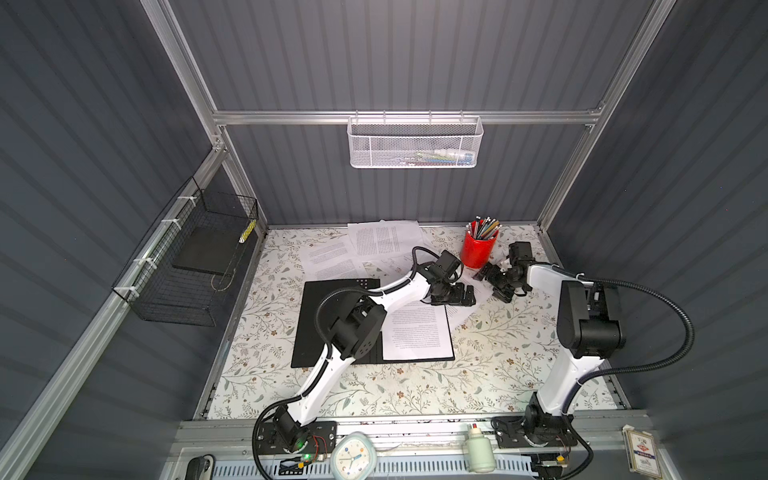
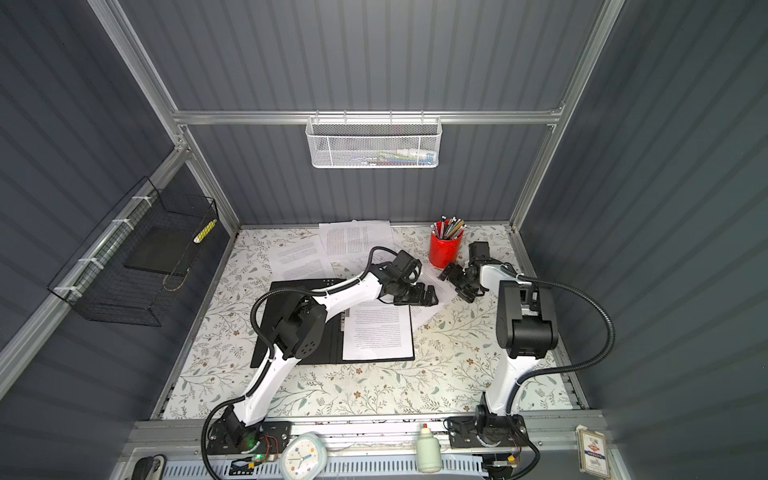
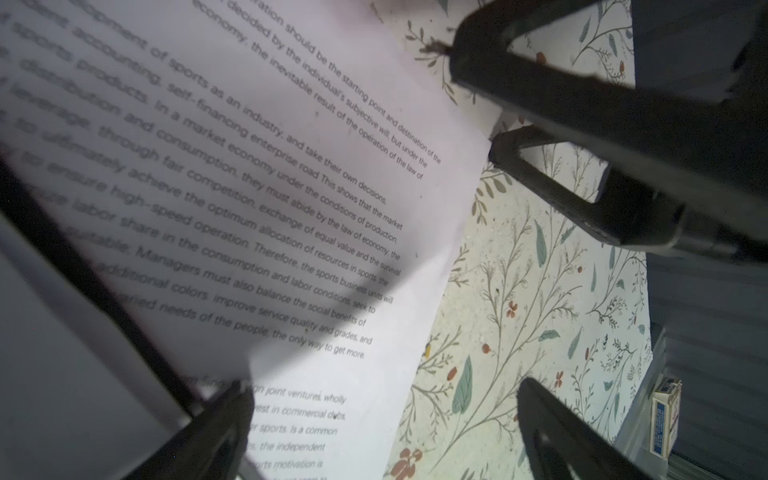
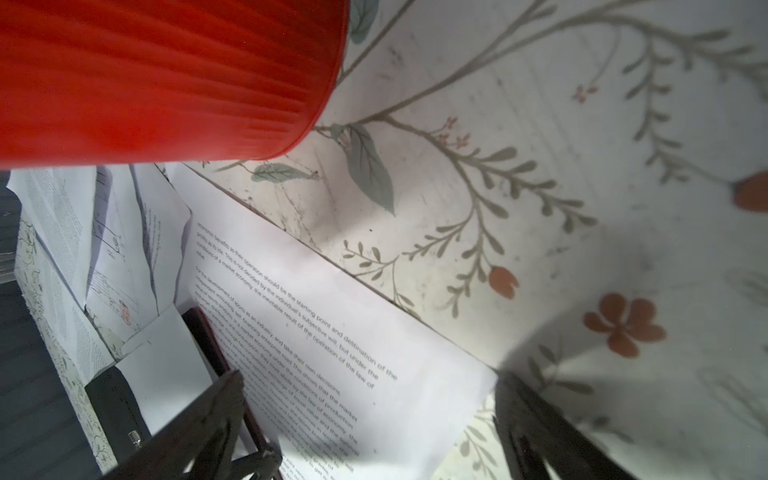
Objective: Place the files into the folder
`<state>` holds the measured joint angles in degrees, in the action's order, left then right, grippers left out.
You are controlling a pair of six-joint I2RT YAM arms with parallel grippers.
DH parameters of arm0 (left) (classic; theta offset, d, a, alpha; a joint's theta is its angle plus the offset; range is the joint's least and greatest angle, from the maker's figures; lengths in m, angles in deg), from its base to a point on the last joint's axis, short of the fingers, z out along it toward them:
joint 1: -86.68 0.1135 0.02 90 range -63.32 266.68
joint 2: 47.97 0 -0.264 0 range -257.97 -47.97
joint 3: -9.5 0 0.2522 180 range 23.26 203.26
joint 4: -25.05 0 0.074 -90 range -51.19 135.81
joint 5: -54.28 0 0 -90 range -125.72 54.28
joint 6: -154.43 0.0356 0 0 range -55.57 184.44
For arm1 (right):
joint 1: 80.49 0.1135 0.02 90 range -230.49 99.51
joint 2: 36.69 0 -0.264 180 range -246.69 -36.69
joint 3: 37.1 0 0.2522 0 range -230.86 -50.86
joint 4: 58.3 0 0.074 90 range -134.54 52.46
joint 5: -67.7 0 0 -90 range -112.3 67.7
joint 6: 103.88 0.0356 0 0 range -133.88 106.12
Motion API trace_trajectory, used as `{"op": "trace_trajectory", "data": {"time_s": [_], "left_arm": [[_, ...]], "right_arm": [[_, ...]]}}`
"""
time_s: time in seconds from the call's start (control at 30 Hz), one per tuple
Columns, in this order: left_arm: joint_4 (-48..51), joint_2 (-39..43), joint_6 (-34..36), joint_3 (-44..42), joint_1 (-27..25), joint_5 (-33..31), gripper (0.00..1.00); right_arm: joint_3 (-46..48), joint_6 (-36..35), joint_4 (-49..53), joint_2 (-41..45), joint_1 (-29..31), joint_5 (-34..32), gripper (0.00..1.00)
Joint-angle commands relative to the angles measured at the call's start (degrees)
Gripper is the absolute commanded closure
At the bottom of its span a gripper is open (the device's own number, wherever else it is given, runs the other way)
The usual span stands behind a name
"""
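Observation:
The folder [image 1: 306, 332] [image 2: 320, 353] lies open and flat mid-table, black inside up, with one printed sheet [image 1: 415, 336] on its right half. A second sheet [image 1: 465, 312] [image 3: 291, 208] [image 4: 332, 316] lies askew, partly under the folder's far right corner. More files [image 1: 374, 245] lie scattered at the back. My left gripper [image 1: 457, 297] [image 3: 384, 415] hovers open over the askew sheet, nothing between its fingers. My right gripper [image 1: 494, 283] [image 4: 370, 399] faces it from the right, also open and empty, low over that sheet's corner. The folder's reddish edge [image 4: 208, 336] shows on top of the sheet.
A red cup of pens [image 1: 478, 249] [image 4: 166, 75] stands just behind the right gripper. A white mesh basket [image 1: 415, 143] hangs on the back wall, a black wire basket [image 1: 187, 266] on the left wall. A clock [image 1: 353, 455], a bottle [image 1: 480, 451] and a card box [image 1: 642, 453] sit on the front rail.

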<state>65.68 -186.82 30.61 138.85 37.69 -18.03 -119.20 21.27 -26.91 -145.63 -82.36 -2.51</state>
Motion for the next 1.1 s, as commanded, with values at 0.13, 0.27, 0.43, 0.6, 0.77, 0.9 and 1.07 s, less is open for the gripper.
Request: {"op": "trace_trajectory", "data": {"time_s": [0.13,0.27,0.43,0.6,0.77,0.9,1.07], "left_arm": [[4.73,-1.20,0.50,-2.53,-0.04,0.24,0.00],[4.96,-2.00,0.34,-1.02,0.00,0.53,0.00],[4.99,-1.87,0.60,-0.76,-0.04,0.50,0.00],[4.77,-1.80,0.69,-1.24,0.01,0.76,0.00],[3.61,-0.75,0.69,-2.60,-0.05,0.76,0.00],[2.85,0.31,1.04,-3.26,-0.04,2.71,0.00],[2.50,0.86,1.06,-3.18,0.22,2.93,0.00]], "right_arm": [[1.13,5.45,-0.86,-0.93,1.58,4.23,0.05],[4.20,7.88,-4.28,-0.12,1.69,7.45,0.06],[10.03,9.82,-10.52,2.95,2.33,13.04,0.07],[16.52,13.67,-18.85,6.41,4.38,15.74,0.09],[22.98,17.90,-26.71,8.77,5.82,13.43,0.19],[27.11,22.86,-35.15,8.47,6.72,12.96,0.38],[31.22,25.88,-39.06,10.59,8.82,8.72,0.72]]}}
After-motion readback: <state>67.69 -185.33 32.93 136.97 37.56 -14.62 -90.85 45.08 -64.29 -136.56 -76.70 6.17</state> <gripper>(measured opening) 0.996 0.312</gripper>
